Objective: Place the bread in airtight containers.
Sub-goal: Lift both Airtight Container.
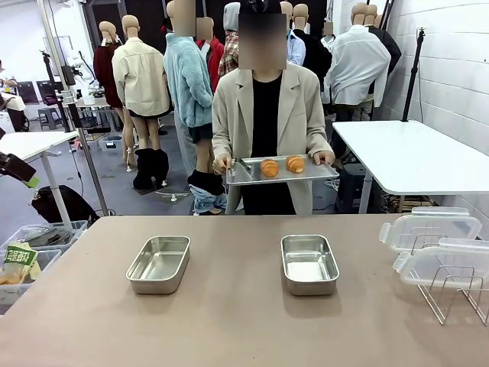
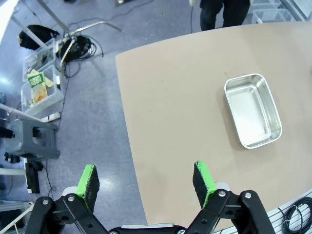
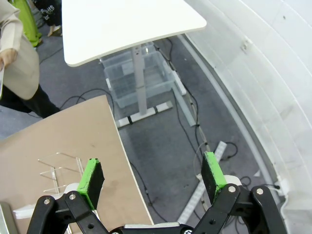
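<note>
Well, from the front I see two glossy golden-brown ridged pastries (image 1: pixel 270 167) lying on a flat steel tray (image 1: pixel 321 173) that the person (image 1: pixel 267 115) holds across the table (image 1: pixel 244 329), well apart from two empty shiny rectangular steel tins (image 1: pixel 159 264). Through the left wrist, the left gripper (image 2: pixel 146 178) hangs spread wide and empty, with one of the tins (image 2: pixel 252 110) ahead. Through the right wrist, the right gripper (image 3: pixel 152 176) is released beyond the table edge; the clear shape (image 3: pixel 56 168) nearby is perhaps a lid. I judge the pastries light and flaky: pinch gently across the middle.
</note>
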`<move>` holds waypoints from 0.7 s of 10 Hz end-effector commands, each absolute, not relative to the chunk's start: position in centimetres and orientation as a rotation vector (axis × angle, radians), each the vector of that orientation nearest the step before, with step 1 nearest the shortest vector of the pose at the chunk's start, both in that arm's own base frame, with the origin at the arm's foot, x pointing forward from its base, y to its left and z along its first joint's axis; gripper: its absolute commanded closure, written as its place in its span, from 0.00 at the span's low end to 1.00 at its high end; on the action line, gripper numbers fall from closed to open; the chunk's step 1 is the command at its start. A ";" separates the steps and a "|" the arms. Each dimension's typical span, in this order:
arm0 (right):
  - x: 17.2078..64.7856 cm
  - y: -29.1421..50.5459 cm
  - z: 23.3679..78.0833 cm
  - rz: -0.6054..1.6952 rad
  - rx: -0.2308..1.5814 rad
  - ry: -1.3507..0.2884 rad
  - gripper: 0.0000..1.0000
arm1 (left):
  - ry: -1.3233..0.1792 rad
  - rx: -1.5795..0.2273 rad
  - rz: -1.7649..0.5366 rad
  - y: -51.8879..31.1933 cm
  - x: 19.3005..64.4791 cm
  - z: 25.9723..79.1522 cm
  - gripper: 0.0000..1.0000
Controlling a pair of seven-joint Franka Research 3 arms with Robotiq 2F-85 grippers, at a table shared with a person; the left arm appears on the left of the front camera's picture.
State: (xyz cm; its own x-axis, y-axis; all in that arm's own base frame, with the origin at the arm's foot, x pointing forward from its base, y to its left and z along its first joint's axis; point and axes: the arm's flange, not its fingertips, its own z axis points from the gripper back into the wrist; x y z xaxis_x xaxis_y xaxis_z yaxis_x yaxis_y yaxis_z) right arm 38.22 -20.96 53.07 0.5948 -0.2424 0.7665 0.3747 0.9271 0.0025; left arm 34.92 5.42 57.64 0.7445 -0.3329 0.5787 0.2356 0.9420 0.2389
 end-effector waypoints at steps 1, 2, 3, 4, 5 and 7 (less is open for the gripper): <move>38.2 -20.8 53.0 -0.363 -0.172 -0.854 0.00 | -0.664 0.171 -0.316 5.6 34.8 57.7 0.00; 38.2 -20.8 53.0 -0.363 -0.172 -0.854 0.00 | -0.664 0.171 -0.316 5.6 34.8 57.7 0.00; 38.2 -20.8 53.0 -0.363 -0.172 -0.854 0.00 | -0.664 0.171 -0.316 5.6 34.8 57.7 0.00; 38.2 -20.8 53.0 -0.363 -0.172 -0.854 0.00 | -0.664 0.171 -0.316 5.6 34.8 57.7 0.00; 38.2 -20.8 53.0 -0.363 -0.172 -0.854 0.00 | -0.664 0.171 -0.316 5.6 34.8 57.7 0.00; 38.2 -20.8 53.0 -0.363 -0.172 -0.854 0.00 | -0.664 0.171 -0.316 5.6 34.8 57.7 0.00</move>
State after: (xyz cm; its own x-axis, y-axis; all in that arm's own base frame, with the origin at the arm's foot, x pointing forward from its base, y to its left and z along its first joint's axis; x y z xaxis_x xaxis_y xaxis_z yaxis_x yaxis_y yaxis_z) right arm 38.22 -20.96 53.07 0.5948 -0.2425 0.7665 0.3747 0.9271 0.0025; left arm 34.92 5.42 57.64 0.7445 -0.3330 0.5787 0.2356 0.9420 0.2389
